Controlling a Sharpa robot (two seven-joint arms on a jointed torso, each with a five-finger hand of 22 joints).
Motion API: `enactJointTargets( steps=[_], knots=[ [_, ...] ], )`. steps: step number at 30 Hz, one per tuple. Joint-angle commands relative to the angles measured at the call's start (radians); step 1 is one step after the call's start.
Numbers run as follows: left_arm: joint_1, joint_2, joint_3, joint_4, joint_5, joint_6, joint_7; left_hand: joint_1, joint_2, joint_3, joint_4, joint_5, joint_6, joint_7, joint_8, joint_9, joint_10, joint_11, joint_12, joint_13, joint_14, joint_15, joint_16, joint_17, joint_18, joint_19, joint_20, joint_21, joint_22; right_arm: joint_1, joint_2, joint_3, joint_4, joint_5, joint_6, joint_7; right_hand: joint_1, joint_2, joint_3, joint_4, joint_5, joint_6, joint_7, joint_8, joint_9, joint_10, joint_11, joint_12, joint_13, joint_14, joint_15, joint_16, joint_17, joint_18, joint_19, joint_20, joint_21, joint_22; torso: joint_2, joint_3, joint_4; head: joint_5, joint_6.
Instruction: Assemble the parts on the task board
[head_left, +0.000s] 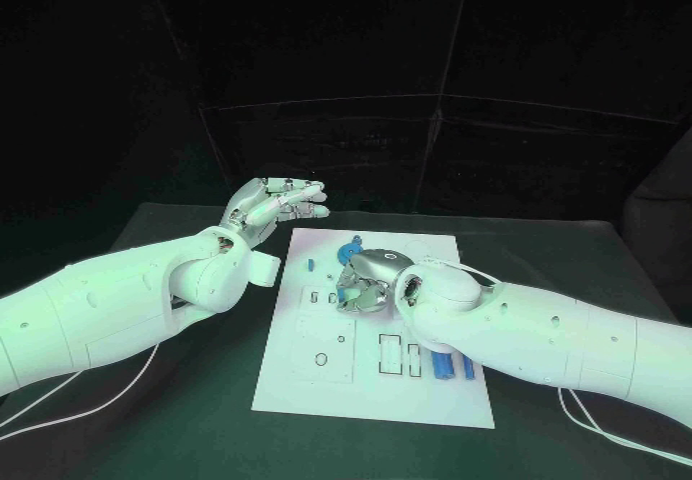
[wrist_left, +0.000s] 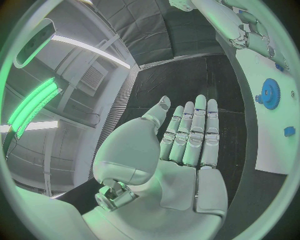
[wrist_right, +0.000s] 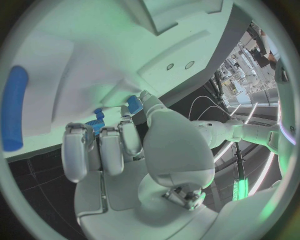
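Risk note: right hand working a small part over the board

Right hand (head_left: 368, 285) sits low over the middle of the task board (head_left: 325, 375), fingers curled down. In the right wrist view its fingertips (wrist_right: 128, 131) close around a small blue part (wrist_right: 134, 103), with a second toothed blue piece (wrist_right: 95, 123) just beside it; the hold looks like a pinch, though whether the part is already seated I cannot tell. Left hand (head_left: 274, 207) is raised off the board's far left corner, fingers straight and together, holding nothing.

Parts on the board: blue gear (wrist_left: 270, 93) near the far edge, a small blue peg (head_left: 309, 264) left of the right hand, two long blue bars (head_left: 441, 365) beside the near slots.

Likely failures, as judgement:
- Pinch is shallow; a tilted part could jam in its seat or slip out.
- Right forearm hangs close above the long bars and could sweep them off.
- Downward push could slide the board, since the left hand is not steadying it.

Surface: matte black table (head_left: 173, 400). Dark drape behind; a white cable (head_left: 87, 395) trails under the left arm.
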Motion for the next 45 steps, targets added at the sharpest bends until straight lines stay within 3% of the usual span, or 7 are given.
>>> enactJointTargets(
  steps=[1, 15, 24, 34, 37, 39, 45],
  knots=[
    [0.002, 0.000, 0.001, 0.001, 0.002, 0.016, 0.003, -0.012, 0.001, 0.008, 0.000, 0.005, 0.001, 0.004, -0.002, -0.002, 0.003, 0.004, -0.007, -0.001, 0.005, 0.001, -0.004, 0.000, 0.006, 0.006, 0.000, 0.003, -0.002, -0.003, -0.002, -0.003, -0.001, -0.006, 0.008, -0.016, -0.013, -0.003, -0.014, 0.005, -0.010, -0.013, 0.000, -0.001, 0.002, -0.007, 0.006, -0.007, 0.044, 0.069, 0.009, -0.006, 0.103, -0.011, -0.003, 0.009, -0.007, 0.122, 0.000, 0.0001, -0.0004, 0.000, 0.000],
    [0.001, -0.001, 0.001, -0.009, -0.036, 0.055, -0.018, -0.038, -0.002, 0.025, 0.002, 0.007, 0.034, -0.018, 0.008, 0.002, 0.069, -0.022, 0.014, 0.008, 0.088, -0.028, 0.034, 0.022, 0.009, 0.059, -0.023, 0.031, 0.007, -0.001, -0.083, -0.001, 0.094, 0.055, -0.206, 0.139, -0.014, 0.009, -0.147, 0.095, -0.039, -0.107, 0.025, 0.000, 0.001, -0.067, 0.028, -0.065, -0.021, 0.070, 0.028, -0.002, 0.115, -0.006, -0.015, 0.026, -0.017, 0.106, -0.003, 0.0027, -0.0013, 0.007, 0.003],
    [0.002, -0.003, 0.001, -0.037, -0.132, 0.084, -0.127, -0.107, -0.031, 0.023, 0.034, 0.007, 0.110, -0.082, 0.025, 0.009, 0.236, -0.098, 0.057, 0.037, 0.401, -0.128, 0.256, 0.176, 0.008, 0.308, -0.124, 0.179, 0.070, 0.117, -0.270, 0.000, 0.224, 0.342, -0.184, 0.265, 0.065, 0.064, -0.184, 0.092, -0.104, -0.077, 0.013, 0.044, 0.013, -0.125, 0.019, -0.132, -0.099, 0.041, 0.022, -0.072, 0.009, 0.030, -0.131, 0.023, -0.107, -0.043, -0.013, 0.0012, -0.0023, 0.004, 0.008],
    [0.016, 0.010, 0.001, -0.073, -0.447, 0.218, -0.486, -0.132, -0.070, 0.015, 0.069, 0.009, 0.140, -0.118, 0.040, 0.025, 0.326, -0.144, 0.160, 0.163, 0.436, -0.176, 1.096, 1.053, 0.002, 0.482, -0.184, 0.387, 0.184, 0.177, -0.409, 0.000, 0.244, 0.434, -0.176, 0.260, 0.078, 0.075, -0.205, 0.094, -0.101, -0.066, 0.007, 0.056, 0.014, -0.133, 0.012, -0.149, -0.122, 0.036, 0.015, -0.092, -0.016, 0.036, -0.150, 0.016, -0.127, -0.072, -0.031, 0.0138, -0.0138, 0.013, -0.007],
    [0.026, 0.024, 0.001, -0.084, -0.550, 0.272, -0.608, -0.156, -0.068, -0.001, 0.102, 0.003, 0.136, -0.118, 0.052, 0.032, 0.310, -0.143, 0.202, 0.205, 0.430, -0.177, 1.162, 1.133, -0.003, 0.503, -0.190, 0.455, 0.245, 0.180, -0.424, 0.000, 0.239, 0.442, -0.174, 0.257, 0.079, 0.076, -0.207, 0.095, -0.101, -0.065, 0.006, 0.057, 0.014, -0.133, 0.012, -0.149, -0.122, 0.036, 0.015, -0.093, -0.018, 0.036, -0.150, 0.016, -0.128, -0.073, -0.034, 0.0134, -0.0136, 0.012, -0.009],
    [0.039, 0.044, 0.001, -0.099, -0.644, 0.325, -0.711, -0.190, -0.067, -0.032, 0.152, 0.005, 0.135, -0.125, 0.073, 0.043, 0.295, -0.147, 0.259, 0.257, 0.426, -0.181, 1.201, 1.181, -0.033, 0.564, -0.196, 0.644, 0.486, 0.182, -0.432, 0.000, 0.233, 0.447, -0.171, 0.252, 0.080, 0.078, -0.212, 0.096, -0.100, -0.063, 0.005, 0.059, 0.014, -0.132, 0.011, -0.150, -0.124, 0.036, 0.014, -0.097, -0.021, 0.036, -0.151, 0.015, -0.131, -0.075, -0.038, 0.0152, -0.0137, 0.011, -0.013],
    [0.067, 0.091, -0.001, -0.129, -0.792, 0.377, -0.876, -0.202, -0.061, -0.120, 0.246, 0.006, 0.125, -0.139, 0.156, 0.091, 0.233, -0.159, 0.419, 0.399, 0.441, -0.190, 1.312, 1.328, -0.059, 0.607, -0.206, 0.823, 0.718, 0.184, -0.436, 0.000, 0.218, 0.451, -0.160, 0.237, 0.083, 0.082, -0.221, 0.100, -0.091, -0.061, 0.004, 0.063, 0.014, -0.137, 0.009, -0.159, -0.136, 0.033, 0.012, -0.107, -0.034, 0.039, -0.158, 0.013, -0.139, -0.087, -0.040, 0.0190, -0.0155, 0.015, -0.018]
  ],
)
